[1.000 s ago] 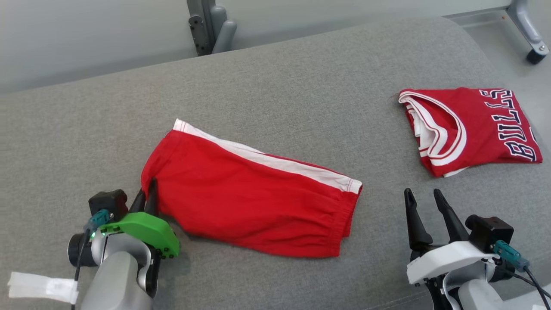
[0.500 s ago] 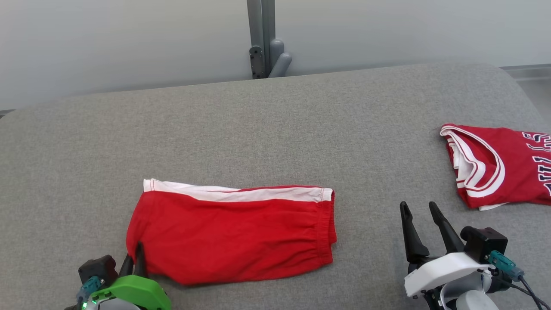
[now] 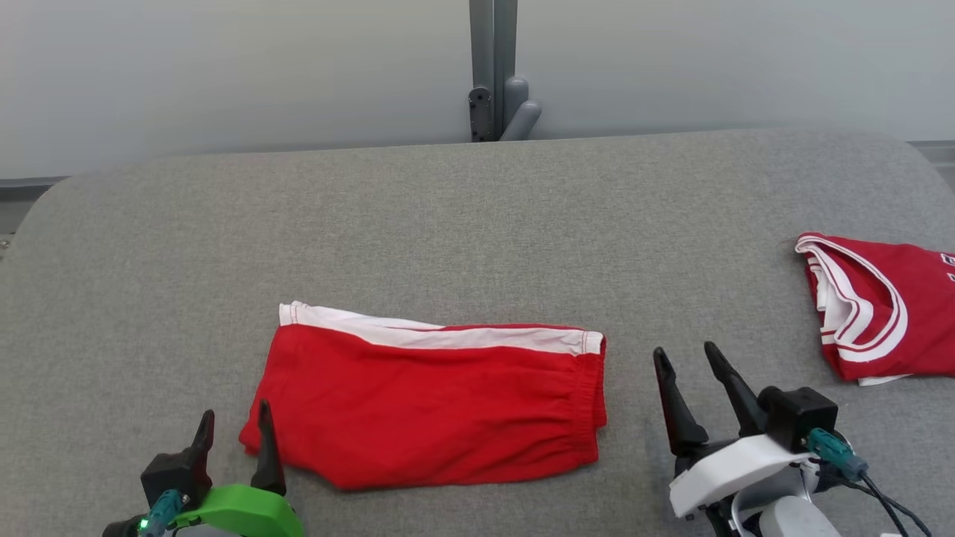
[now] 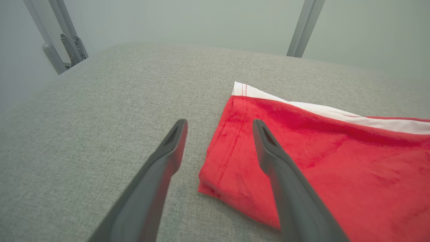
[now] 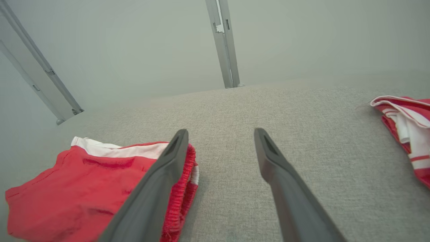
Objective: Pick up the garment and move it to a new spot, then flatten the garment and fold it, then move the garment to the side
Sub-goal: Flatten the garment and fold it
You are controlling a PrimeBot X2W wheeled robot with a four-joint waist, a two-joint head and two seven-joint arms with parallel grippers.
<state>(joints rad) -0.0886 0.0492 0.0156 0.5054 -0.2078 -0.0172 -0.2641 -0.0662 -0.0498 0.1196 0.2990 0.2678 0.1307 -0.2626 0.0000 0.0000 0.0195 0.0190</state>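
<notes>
Looking down over the grey upholstered pad [image 3: 477,224], I have plenty of bare fabric ahead of me and to my left. My task piece, the red shorts [image 3: 433,406] with the white side stripe, lies near the front edge of the pad, roughly centred between my arms. It is folded flat, with the elastic waistband toward my right. A folded red-and-white jersey [image 3: 873,313] sits well apart from the shorts at the far right. My right gripper [image 3: 683,350] hovers beside the waistband with its fingers spread and nothing between them. My left gripper [image 3: 235,412] is spread too, and empty, straddling the hem corner of the shorts. From the wrist camera one finger overlaps the cloth, though I cannot tell whether it touches or just hangs above.

I judge the fold done, with the move aside left to do. The risk is in the regrasp: closing on that corner could catch only the top layer, and a drag would then peel the fold open. Pulling from one corner alone could also skew or bunch the shorts, since the woven pad may grip the underside. Sliding them rightward risks running into the jersey.
</notes>
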